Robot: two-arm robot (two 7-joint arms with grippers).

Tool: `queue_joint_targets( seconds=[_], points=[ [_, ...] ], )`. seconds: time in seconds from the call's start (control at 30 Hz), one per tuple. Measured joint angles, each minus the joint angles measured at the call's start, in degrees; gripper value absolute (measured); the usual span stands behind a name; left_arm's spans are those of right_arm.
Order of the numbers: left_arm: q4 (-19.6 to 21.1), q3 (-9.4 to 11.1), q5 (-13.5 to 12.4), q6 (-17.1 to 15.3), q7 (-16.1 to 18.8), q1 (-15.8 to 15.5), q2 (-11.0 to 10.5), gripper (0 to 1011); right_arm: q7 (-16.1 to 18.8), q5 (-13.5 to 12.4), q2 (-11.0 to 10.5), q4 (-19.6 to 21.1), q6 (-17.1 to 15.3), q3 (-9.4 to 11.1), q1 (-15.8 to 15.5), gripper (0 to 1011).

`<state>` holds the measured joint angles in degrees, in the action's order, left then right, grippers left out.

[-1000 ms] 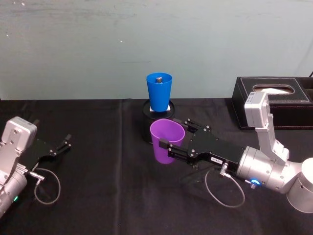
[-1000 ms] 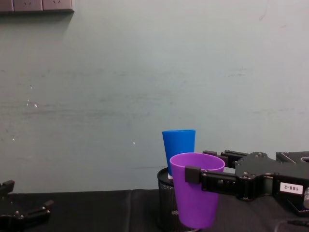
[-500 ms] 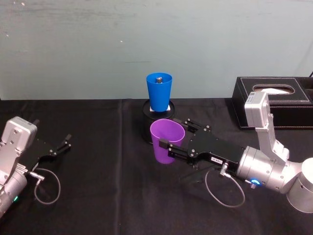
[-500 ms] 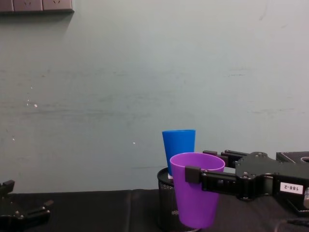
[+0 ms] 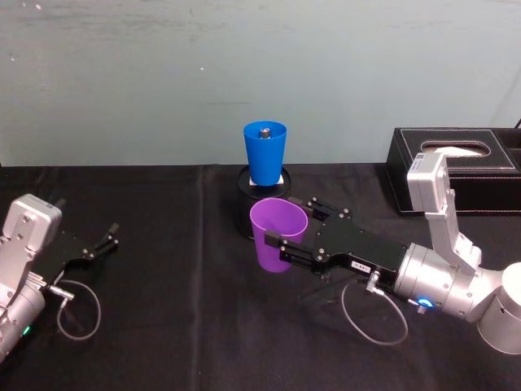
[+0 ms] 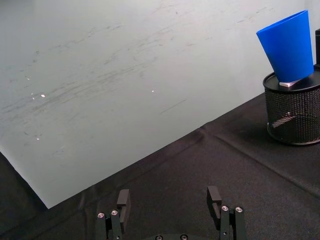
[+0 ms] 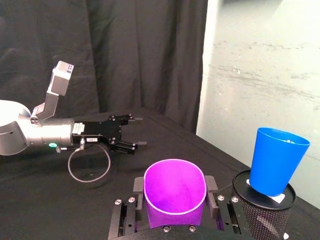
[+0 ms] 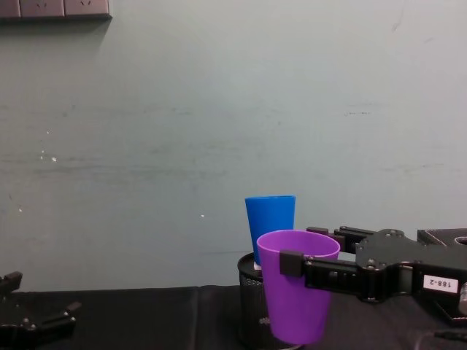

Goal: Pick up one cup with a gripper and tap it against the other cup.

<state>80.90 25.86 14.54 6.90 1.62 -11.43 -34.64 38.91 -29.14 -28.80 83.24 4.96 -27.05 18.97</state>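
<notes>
My right gripper (image 5: 286,236) is shut on the purple cup (image 5: 277,235), holding it upright just above the table; the same cup (image 8: 295,286) and gripper (image 8: 310,264) show in the chest view, and the cup (image 7: 174,196) sits between the fingers in the right wrist view. Behind it the blue cup (image 5: 264,151) stands upright on a black mesh holder (image 5: 262,186), with a small gap between the two cups. The blue cup (image 8: 271,221) rises just behind the purple one. My left gripper (image 5: 103,242) rests open at the far left, seen also as the left gripper (image 6: 171,205).
A black tissue box (image 5: 456,169) sits at the back right, beside my right arm. The table has a black cloth (image 5: 163,269), and a pale wall (image 5: 163,81) runs close behind the cups. A loose cable (image 5: 77,309) lies by the left arm.
</notes>
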Motion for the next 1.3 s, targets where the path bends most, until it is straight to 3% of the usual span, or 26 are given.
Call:
queue_joint_targets(
  seconds=[1.3],
  points=[
    [0.00,0.00,0.00,0.00,0.00,0.00,0.00,1000,0.00,-0.01,0.00,0.00,0.00,0.00,0.00,724]
  ],
)
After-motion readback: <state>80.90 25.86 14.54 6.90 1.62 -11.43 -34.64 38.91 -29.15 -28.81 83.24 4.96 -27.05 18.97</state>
